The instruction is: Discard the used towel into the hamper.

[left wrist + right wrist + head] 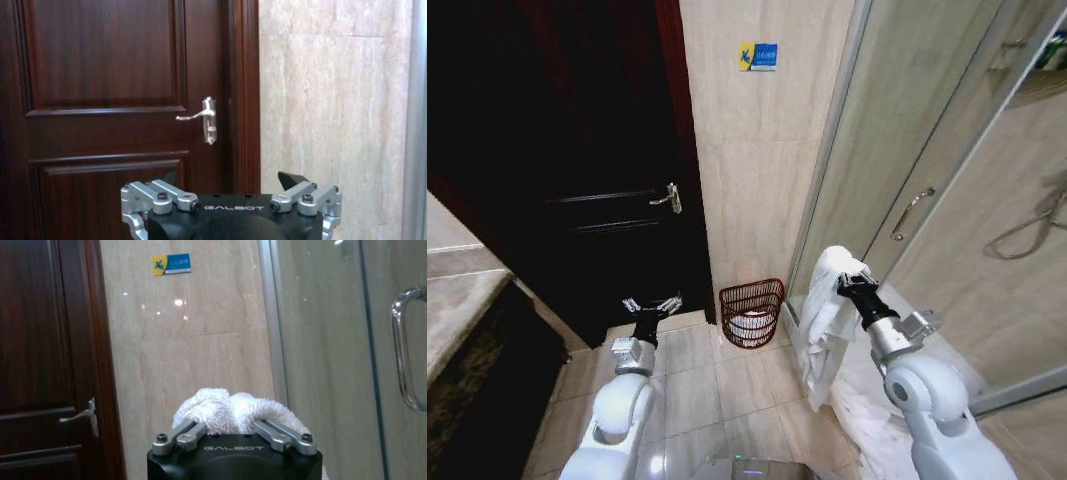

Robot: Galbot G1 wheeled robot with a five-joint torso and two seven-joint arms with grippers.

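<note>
Lighting: even, warm indoor light on the pale tile wall and floor. Dark door nearly black in head view, detail lost; wood grain clear in left wrist view. Glare: small bright spots on the glossy wall in right wrist view; soft reflections on the glass shower door. Distortion: head view bends straight lines toward edges. Focus: fairly sharp in left wrist view, softer in head and right wrist views.

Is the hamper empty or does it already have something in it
Not empty: white cloth shows through the weave of the hamper, low inside, by the wall.
</note>
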